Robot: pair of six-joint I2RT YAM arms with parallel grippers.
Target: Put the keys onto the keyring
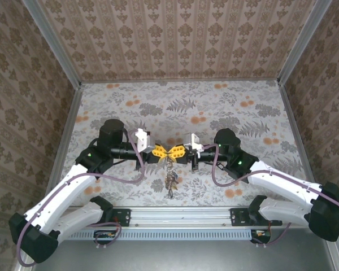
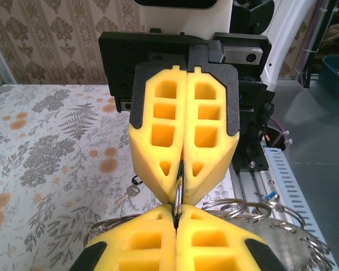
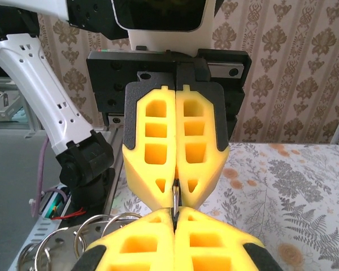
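My two grippers meet tip to tip above the middle of the table. The left gripper point(image 1: 160, 151) and the right gripper point(image 1: 178, 151) are both shut on one thin silvery ring of the keyring point(image 1: 169, 153). In the left wrist view the ring point(image 2: 179, 191) stands edge-on, pinched in the seam of my left gripper point(image 2: 177, 213) below and the right gripper point(image 2: 182, 169) above. The right wrist view has the same ring point(image 3: 174, 196) between the right gripper point(image 3: 174, 217) and the left gripper point(image 3: 175, 183). A chain with keys point(image 1: 170, 182) hangs below. One small key point(image 2: 129, 193) hangs from the keyring.
More silvery rings point(image 2: 238, 205) of the bundle dangle beside the fingers, and some rings point(image 3: 99, 223) also appear low in the right wrist view. The metal rail point(image 1: 181, 215) with the arm bases runs along the near edge. Patterned walls enclose the floral table point(image 1: 214, 107).
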